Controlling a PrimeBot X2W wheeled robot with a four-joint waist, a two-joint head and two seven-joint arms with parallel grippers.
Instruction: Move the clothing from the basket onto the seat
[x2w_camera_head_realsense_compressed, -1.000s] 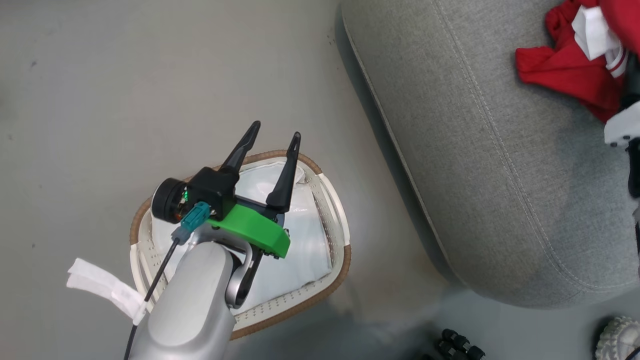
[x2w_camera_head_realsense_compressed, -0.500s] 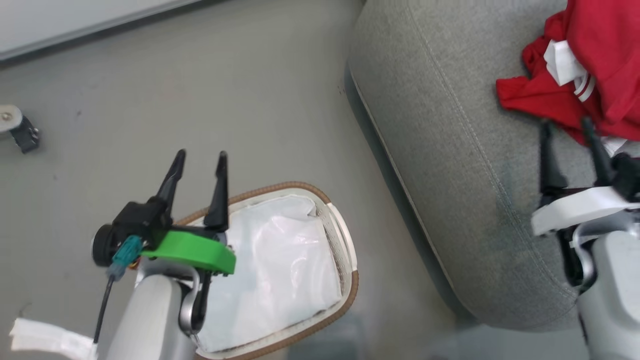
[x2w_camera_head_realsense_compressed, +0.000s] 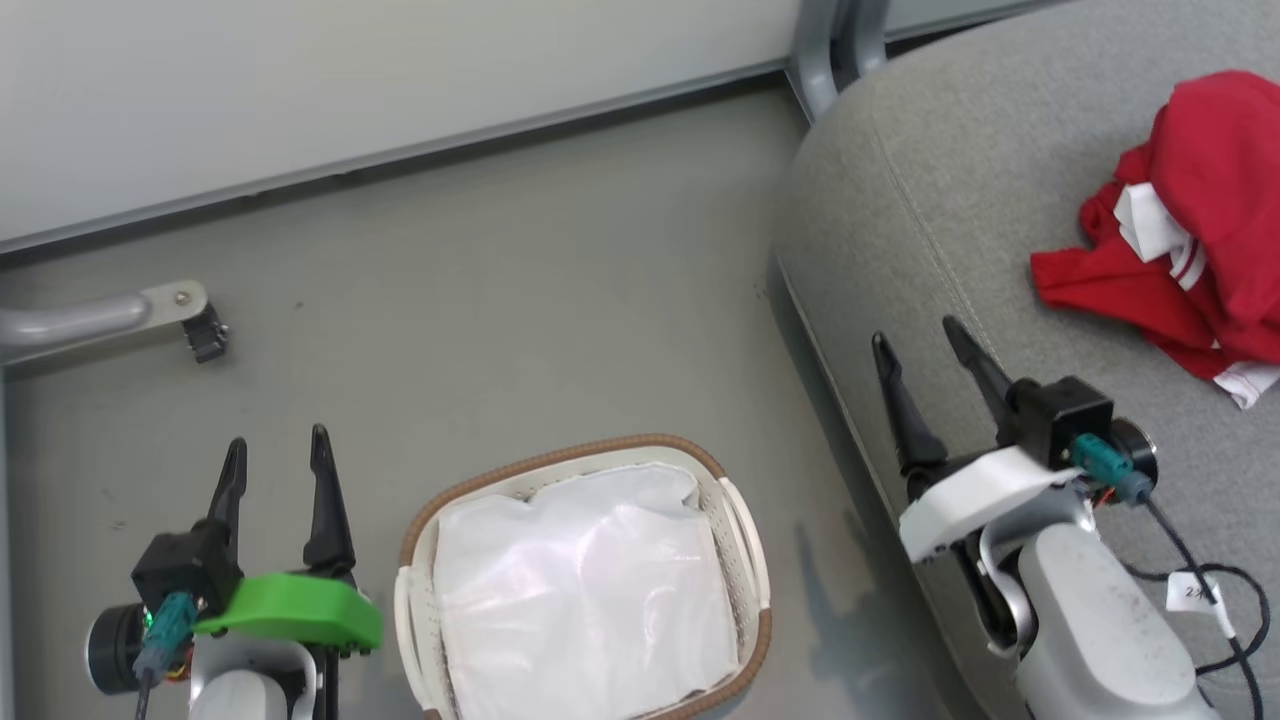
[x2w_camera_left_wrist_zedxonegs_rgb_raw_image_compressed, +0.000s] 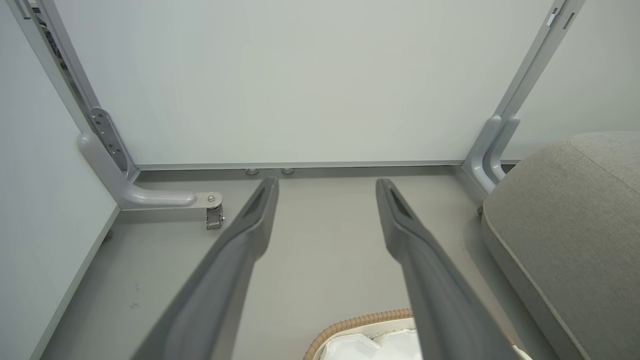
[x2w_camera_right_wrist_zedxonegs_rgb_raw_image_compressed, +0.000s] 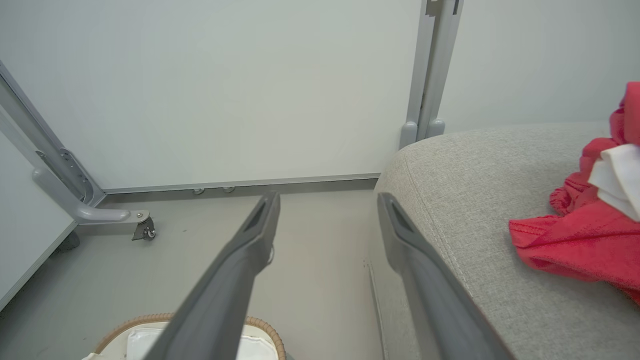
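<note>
The red clothing (x2w_camera_head_realsense_compressed: 1200, 230) lies crumpled on the grey seat (x2w_camera_head_realsense_compressed: 930, 230) at the upper right, white trim showing; it also appears as red clothing (x2w_camera_right_wrist_zedxonegs_rgb_raw_image_compressed: 590, 235) on the seat (x2w_camera_right_wrist_zedxonegs_rgb_raw_image_compressed: 475, 200) in the right wrist view. The cream basket (x2w_camera_head_realsense_compressed: 745, 540) stands on the floor at bottom centre, holding a glossy white plastic sheet (x2w_camera_head_realsense_compressed: 580, 600). My left gripper (x2w_camera_head_realsense_compressed: 275, 465) is open above bare floor, left of the basket. My right gripper (x2w_camera_head_realsense_compressed: 915, 345) is open over the seat's left edge, left of the clothing. Both hold nothing.
A pale wall panel (x2w_camera_head_realsense_compressed: 350, 80) runs along the back. A grey metal foot with a small caster (x2w_camera_head_realsense_compressed: 205, 335) juts from the left; a grey upright post (x2w_camera_head_realsense_compressed: 835, 40) stands by the seat's corner. A cable with a tag (x2w_camera_head_realsense_compressed: 1195, 590) hangs by my right forearm.
The head camera has tilted up, so everything sits lower and the wall shows. My left gripper has drawn off the basket to its left; my right gripper has pulled back from the clothing.
</note>
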